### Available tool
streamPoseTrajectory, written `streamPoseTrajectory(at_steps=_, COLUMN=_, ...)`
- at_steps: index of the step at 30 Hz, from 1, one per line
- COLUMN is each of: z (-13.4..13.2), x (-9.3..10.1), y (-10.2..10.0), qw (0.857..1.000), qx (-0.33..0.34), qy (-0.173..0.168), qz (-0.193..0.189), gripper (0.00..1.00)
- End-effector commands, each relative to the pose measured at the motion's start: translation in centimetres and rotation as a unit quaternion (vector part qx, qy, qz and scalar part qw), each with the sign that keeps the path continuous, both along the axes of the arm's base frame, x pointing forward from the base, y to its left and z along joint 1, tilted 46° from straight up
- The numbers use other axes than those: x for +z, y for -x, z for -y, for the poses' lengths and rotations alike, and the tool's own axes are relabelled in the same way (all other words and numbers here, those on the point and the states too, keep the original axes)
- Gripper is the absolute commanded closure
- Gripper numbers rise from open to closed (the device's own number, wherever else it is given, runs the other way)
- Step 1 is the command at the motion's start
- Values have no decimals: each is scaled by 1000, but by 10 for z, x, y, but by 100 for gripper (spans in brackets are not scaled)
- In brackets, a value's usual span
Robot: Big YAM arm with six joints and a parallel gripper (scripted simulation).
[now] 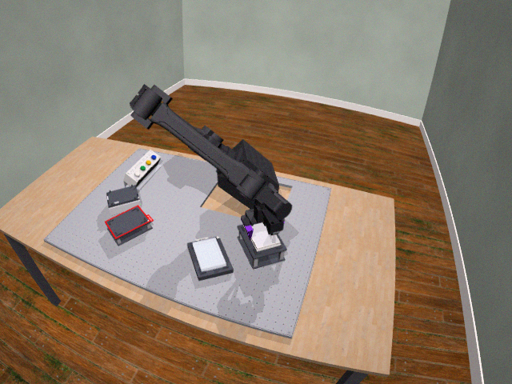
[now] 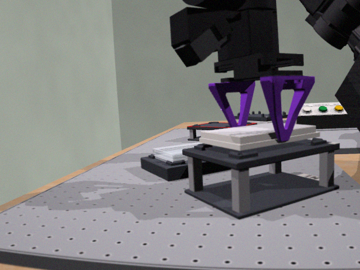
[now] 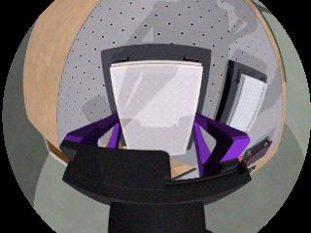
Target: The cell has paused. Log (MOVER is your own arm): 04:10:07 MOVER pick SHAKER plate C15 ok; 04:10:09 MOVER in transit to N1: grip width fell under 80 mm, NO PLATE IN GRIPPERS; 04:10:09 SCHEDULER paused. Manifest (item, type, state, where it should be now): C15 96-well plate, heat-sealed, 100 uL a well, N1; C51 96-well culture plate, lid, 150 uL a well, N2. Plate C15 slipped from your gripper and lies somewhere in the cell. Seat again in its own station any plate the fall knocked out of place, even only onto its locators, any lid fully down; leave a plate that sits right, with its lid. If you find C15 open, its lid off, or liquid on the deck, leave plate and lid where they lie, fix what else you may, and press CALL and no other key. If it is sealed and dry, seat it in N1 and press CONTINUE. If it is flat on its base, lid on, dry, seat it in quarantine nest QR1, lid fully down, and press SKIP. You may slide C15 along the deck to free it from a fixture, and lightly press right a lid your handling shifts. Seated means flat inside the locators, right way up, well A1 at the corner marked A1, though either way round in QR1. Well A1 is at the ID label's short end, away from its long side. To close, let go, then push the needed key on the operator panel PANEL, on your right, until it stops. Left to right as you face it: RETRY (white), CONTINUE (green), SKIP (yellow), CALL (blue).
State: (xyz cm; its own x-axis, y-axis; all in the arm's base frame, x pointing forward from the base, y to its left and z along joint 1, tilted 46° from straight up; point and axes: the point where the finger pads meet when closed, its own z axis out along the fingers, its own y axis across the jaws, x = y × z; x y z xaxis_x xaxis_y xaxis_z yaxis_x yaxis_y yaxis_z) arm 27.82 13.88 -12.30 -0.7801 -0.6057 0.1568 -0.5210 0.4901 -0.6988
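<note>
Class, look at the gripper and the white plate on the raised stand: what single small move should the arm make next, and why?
Probably open the gripper: its fingers are shut on the white plate, which appears to lie flat on the raised stand, so releasing looks due before going to the panel.
</note>
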Motion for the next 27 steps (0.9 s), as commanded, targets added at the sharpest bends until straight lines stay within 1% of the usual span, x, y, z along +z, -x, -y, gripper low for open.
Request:
streamPoseTrajectory(at_steps=1, z=-5, x=-2, y=5, qw=1000, qx=15, qy=5, qz=-7, gripper=100)
streamPoseTrajectory(at_steps=10, z=2, x=-5, y=-3, qw=1000, qx=2, qy=0, qz=-2, gripper=100)
streamPoseTrajectory(at_steps=19, z=6, x=-6, y=-1, qw=1000, qx=1, qy=3, qz=-4, gripper=100)
streamPoseTrajectory(at_steps=27, z=5, x=-8, y=-4, qw=1000, qx=1, qy=1, qz=-2, gripper=100)
